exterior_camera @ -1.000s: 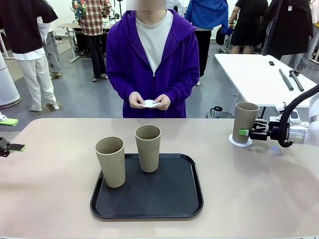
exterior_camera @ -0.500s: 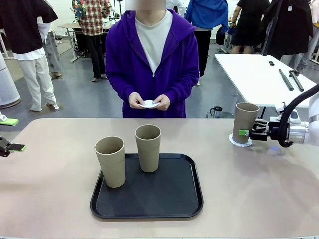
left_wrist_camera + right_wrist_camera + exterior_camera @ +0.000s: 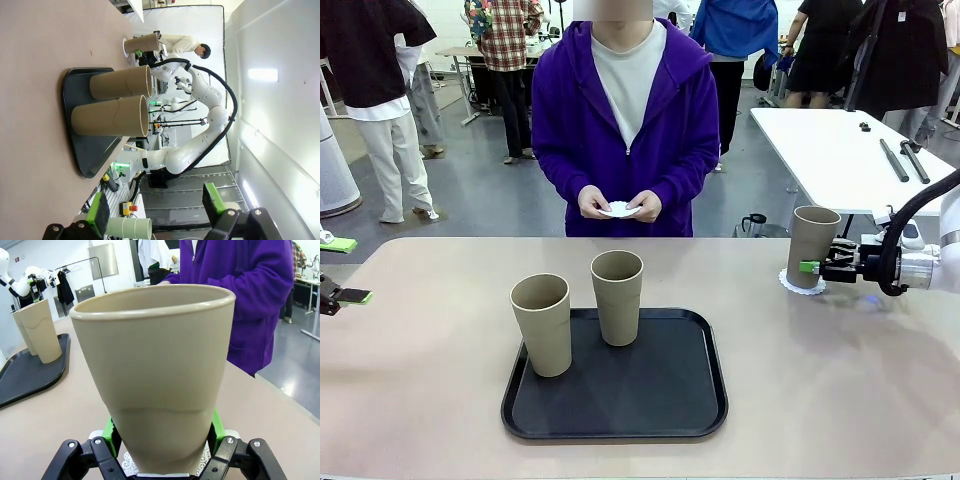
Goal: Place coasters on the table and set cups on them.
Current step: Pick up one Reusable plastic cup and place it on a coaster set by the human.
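black tray (image 3: 660, 400) holds two cups (image 3: 542, 325); third cup (image 3: 813, 245) stands on a coaster (image 3: 790, 283).

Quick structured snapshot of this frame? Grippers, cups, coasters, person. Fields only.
right gripper: shut on tall tapered beige cup, pads low on its wall
held cup: upright on round white lacy paper coaster, on beige table, right side
left gripper: open, empty, at table's left edge
black rounded-square tray: front-left beige cup and rear beige cup, both upright
person's hands: hold another white coaster, off the table
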`<state>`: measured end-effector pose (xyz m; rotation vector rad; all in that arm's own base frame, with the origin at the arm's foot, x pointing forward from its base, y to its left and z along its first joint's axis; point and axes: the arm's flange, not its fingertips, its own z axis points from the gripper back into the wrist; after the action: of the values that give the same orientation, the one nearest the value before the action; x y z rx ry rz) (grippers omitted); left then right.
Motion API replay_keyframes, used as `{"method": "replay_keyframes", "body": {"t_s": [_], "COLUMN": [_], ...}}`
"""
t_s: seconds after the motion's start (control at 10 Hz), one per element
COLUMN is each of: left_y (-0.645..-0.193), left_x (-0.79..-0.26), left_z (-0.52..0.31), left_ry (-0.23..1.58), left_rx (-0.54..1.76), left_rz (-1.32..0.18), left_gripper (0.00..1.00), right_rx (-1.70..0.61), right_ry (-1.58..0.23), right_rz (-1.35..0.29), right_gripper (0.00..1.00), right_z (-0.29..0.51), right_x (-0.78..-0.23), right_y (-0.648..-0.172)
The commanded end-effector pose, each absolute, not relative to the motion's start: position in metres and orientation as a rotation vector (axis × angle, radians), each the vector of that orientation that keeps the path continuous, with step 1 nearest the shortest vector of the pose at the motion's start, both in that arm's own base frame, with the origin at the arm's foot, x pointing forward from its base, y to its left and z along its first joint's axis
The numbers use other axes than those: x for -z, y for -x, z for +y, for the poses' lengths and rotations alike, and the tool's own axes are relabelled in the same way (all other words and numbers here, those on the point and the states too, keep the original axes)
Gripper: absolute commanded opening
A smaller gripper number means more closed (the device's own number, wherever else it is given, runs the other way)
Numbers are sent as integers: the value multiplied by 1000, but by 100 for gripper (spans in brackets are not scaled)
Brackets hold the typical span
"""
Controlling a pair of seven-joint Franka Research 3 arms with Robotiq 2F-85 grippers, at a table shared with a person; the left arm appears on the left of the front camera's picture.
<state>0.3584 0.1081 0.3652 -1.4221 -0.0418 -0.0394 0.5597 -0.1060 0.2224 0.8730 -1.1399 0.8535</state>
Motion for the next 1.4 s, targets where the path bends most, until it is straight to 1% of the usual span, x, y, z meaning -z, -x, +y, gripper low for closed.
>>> {"method": "replay_keyframes", "body": {"t_s": [0.0, 0.6, 0.8, 1.3], "left_y": [-357, -357, -357, -357], "left_x": [-367, -367, -367, -367], "left_z": [109, 109, 109, 109], "left_ry": [1435, 1435, 1435, 1435], "left_rx": [47, 47, 47, 47], "left_rz": [-53, -53, -53, -53], "left_gripper": [100, 100, 100, 100], "right_rx": [-844, -844, -890, -918], "right_ry": [-875, -875, -883, -889], "right_rz": [-1145, -1145, -1147, -1168], "right_gripper": [81, 81, 81, 81], "right_z": [-105, -105, -106, -105], "right_x": [-222, -222, -223, -221], "right_y": [-560, -560, -559, -559]}}
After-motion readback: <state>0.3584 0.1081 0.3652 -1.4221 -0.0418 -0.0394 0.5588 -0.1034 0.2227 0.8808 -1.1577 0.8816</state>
